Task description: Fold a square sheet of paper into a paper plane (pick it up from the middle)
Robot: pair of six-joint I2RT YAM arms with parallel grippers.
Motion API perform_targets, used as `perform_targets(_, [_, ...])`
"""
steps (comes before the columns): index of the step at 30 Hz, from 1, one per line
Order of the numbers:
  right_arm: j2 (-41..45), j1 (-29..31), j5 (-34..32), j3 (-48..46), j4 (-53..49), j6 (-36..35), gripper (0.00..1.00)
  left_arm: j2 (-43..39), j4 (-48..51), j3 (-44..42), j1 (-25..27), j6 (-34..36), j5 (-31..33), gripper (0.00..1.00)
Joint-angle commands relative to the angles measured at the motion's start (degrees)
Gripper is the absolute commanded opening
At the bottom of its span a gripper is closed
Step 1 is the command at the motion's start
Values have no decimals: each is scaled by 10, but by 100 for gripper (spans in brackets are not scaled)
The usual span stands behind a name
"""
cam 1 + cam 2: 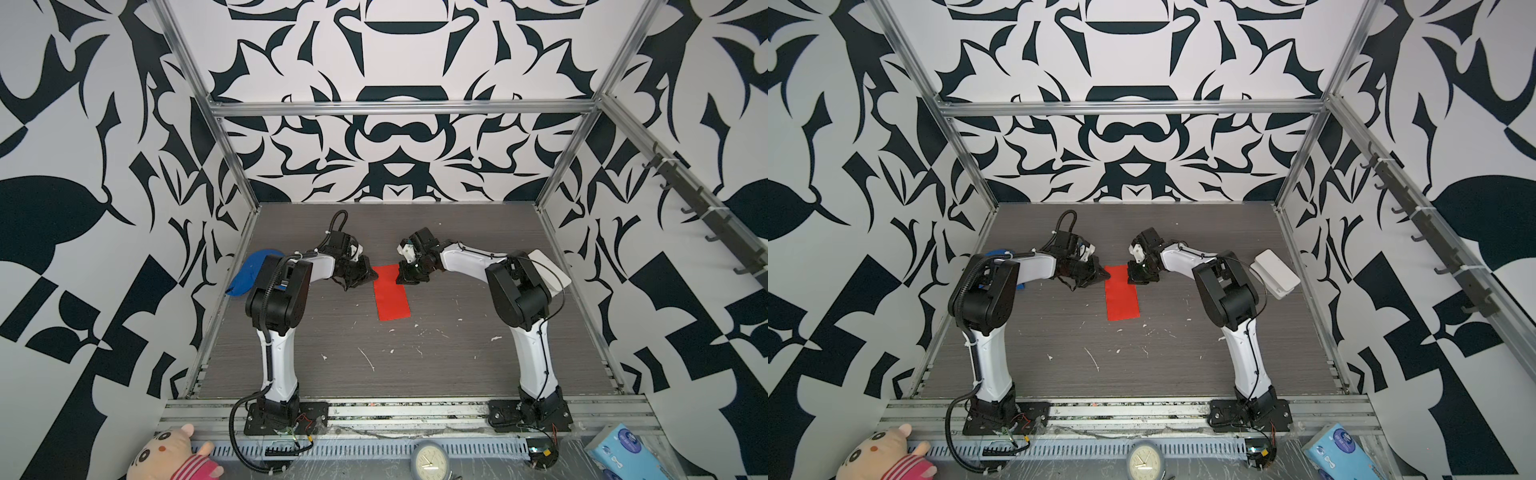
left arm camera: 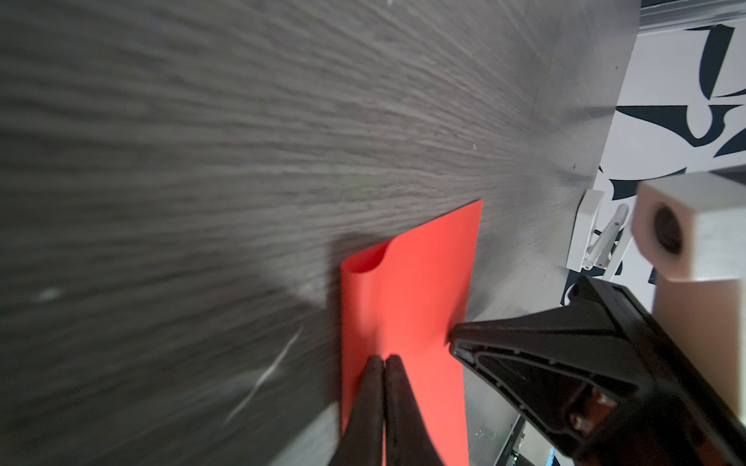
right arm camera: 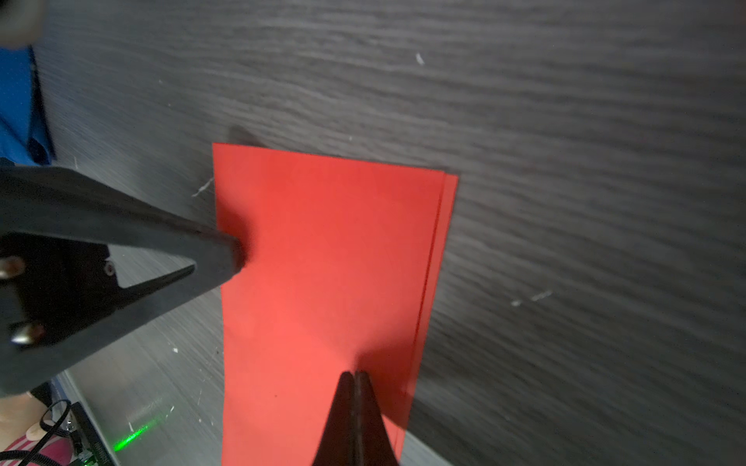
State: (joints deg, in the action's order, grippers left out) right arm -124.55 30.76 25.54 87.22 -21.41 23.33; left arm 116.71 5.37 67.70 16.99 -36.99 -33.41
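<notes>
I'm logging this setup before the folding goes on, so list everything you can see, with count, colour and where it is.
Paper sheet: one, bright red, folded into a double-layered strip, mid-table.
Cloth lump: one, blue, table's left side, behind the left arm.
Box: one, white, table's right side.
Plush toy: one, cream and pink, front left, off the table.
Clock: one, grey-rimmed, front middle.
Packet: one, blue, front right.
Table: one, dark grey woodgrain.
Left gripper: one, black, shut, tip at the paper's left edge.
Right gripper: one, black, shut, tip at the paper's right edge.
</notes>
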Motion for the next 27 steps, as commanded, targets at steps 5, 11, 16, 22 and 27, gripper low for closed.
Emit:
perform_targets(5, [-23,-2,-26,2,-37,-8,0,18,15,-1,-2,13,21,7])
perform_targets(11, [22,0,-10,15,-37,5,0,13,26,-14,-2,8,45,7])
perform_targets(16, [72,25,-39,-6,-31,30,0,8,26,-23,-2,-15,54,7])
perform_targets(22, [111,81,-94,-32,-32,60,0,2,9,-42,1,-80,70,7])
perform_targets(27, [98,113,-85,-28,-24,81,0,-6,-9,-62,3,-107,79,6])
